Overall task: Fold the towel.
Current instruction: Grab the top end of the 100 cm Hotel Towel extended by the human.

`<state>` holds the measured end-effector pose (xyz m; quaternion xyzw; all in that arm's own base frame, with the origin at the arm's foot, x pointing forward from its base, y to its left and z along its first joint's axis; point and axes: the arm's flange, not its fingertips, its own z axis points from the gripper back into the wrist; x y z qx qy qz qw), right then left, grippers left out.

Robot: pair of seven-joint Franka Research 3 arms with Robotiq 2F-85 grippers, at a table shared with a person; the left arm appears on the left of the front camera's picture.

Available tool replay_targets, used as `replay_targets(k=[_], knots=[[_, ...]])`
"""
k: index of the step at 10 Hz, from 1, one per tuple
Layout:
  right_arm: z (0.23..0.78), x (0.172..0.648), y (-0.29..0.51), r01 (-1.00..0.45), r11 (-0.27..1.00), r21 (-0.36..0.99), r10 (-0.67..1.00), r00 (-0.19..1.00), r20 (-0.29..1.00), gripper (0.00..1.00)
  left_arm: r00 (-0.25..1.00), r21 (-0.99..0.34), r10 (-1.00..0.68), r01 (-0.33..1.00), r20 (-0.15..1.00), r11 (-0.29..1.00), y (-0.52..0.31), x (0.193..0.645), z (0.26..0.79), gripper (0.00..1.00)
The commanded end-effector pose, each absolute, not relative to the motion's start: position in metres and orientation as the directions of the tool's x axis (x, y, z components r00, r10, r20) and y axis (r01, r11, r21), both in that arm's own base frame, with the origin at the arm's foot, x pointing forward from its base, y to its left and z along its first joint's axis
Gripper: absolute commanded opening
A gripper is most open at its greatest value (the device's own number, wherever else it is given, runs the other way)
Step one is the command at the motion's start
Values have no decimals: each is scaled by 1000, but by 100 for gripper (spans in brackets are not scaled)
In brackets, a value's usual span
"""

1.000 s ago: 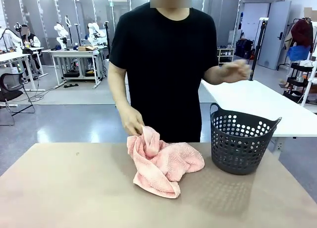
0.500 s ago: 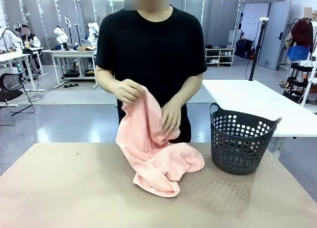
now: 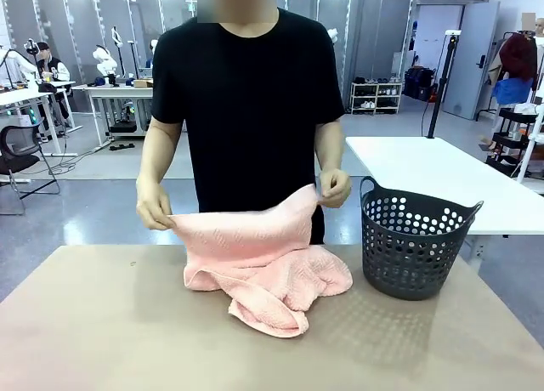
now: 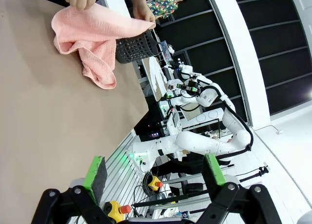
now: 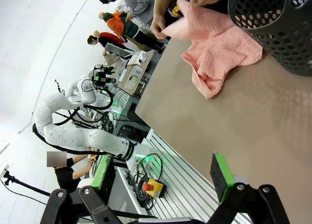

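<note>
The left end effector [image 4: 156, 174] has its green-padded fingers spread wide with nothing between them. It is held back on the robot's side of the tan surface [image 3: 93, 323], well apart from the work. The right end effector [image 5: 162, 175] is likewise spread and empty, also far from the cloth.

Farther out, the pale pink terry towel [image 3: 263, 268] sits in the middle of the surface, near the dark perforated plastic basket [image 3: 415, 251]. Its lower part lies crumpled in a heap. Its upper edge is lifted and stretched between the person's hands. One hand [image 3: 154, 211] pinches the corner away from the basket, and the other hand [image 3: 334, 188] pinches the corner on the basket's side.

The task looks barely begun. The towel is only being opened out, and no neat fold shows. It has yet to be spread flat, doubled over and squared up, and neither arm is placed to help.
</note>
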<state>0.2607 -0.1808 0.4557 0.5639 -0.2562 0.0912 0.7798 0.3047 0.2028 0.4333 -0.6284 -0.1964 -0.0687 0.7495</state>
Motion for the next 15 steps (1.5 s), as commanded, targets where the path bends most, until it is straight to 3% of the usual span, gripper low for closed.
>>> replay_targets(k=[1, 15], knots=[[457, 262, -182, -450, 337, 827, -152, 841, 520, 100, 907, -909, 138, 369, 398, 195, 204, 304, 432, 100], [457, 262, -182, -450, 337, 827, -152, 841, 520, 100, 907, -909, 138, 369, 398, 195, 204, 304, 432, 100]])
